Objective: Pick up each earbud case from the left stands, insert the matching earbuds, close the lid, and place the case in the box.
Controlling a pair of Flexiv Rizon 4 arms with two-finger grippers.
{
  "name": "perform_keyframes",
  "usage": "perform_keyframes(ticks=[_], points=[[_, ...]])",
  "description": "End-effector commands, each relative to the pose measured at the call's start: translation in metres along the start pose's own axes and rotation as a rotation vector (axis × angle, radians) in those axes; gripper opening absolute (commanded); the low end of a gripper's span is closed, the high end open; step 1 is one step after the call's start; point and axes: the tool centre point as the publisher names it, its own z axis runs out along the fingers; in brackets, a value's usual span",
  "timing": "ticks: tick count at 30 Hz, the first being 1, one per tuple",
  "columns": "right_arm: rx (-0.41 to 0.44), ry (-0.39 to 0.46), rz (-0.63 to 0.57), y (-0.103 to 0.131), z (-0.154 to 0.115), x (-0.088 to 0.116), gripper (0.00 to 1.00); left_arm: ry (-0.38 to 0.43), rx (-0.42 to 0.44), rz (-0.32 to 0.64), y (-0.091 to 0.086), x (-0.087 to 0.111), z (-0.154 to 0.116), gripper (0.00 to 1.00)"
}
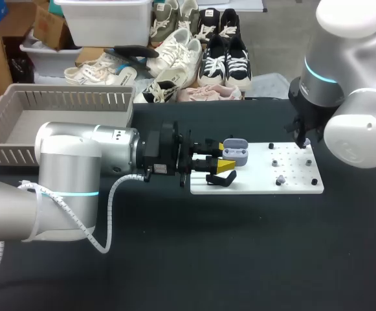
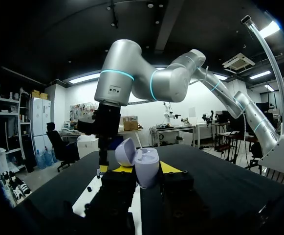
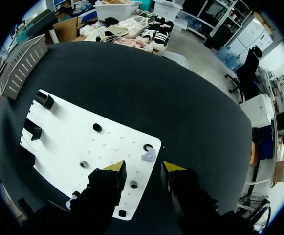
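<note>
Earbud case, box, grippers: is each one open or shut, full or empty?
left gripper, shut on the earbud case
earbud case, lid open
right gripper, open, over an earbud
earbud, lying on the white board
box, no case visible inside

No writing, number or sign is legible anywhere on the bench or on what it carries.
</note>
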Motion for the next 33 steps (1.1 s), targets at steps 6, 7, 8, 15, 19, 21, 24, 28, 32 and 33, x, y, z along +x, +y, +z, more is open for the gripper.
perform_keyframes(ticks=[6,7,8,15,19,21,24,28,32,33], points=[[0.005,0.007,0.002,-0.002,0.005,-0.005,0.42,-0.001,0.001,0.000,0.001,0.001,0.000,0.00],[0.005,0.007,0.002,-0.002,0.005,-0.005,0.42,-0.001,0.001,0.000,0.001,0.001,0.000,0.00],[0.005,0.008,0.002,-0.002,0.006,-0.006,0.42,-0.001,0.001,0.000,0.001,0.001,0.000,0.00],[0.008,0.016,0.002,-0.003,0.012,-0.007,0.37,-0.001,0.001,0.000,0.001,0.001,0.000,0.00],[0.009,0.019,0.003,-0.003,0.013,-0.007,0.37,-0.001,0.001,0.000,0.001,0.001,0.000,0.00],[0.010,0.020,0.005,-0.003,0.014,-0.008,0.34,-0.001,0.001,0.000,0.001,0.001,0.000,0.00],[0.011,0.021,0.007,-0.004,0.015,-0.008,0.33,-0.001,0.001,0.000,0.001,0.001,0.000,0.00],[0.012,0.025,0.012,-0.004,0.016,-0.007,0.33,-0.001,0.001,0.000,0.001,0.001,0.000,0.00],[0.012,0.029,0.014,-0.005,0.018,-0.006,0.34,-0.001,0.001,0.000,0.001,0.001,0.000,0.00],[0.012,0.029,0.014,-0.005,0.018,-0.006,0.34,-0.001,0.001,0.000,0.001,0.001,0.000,0.00]])
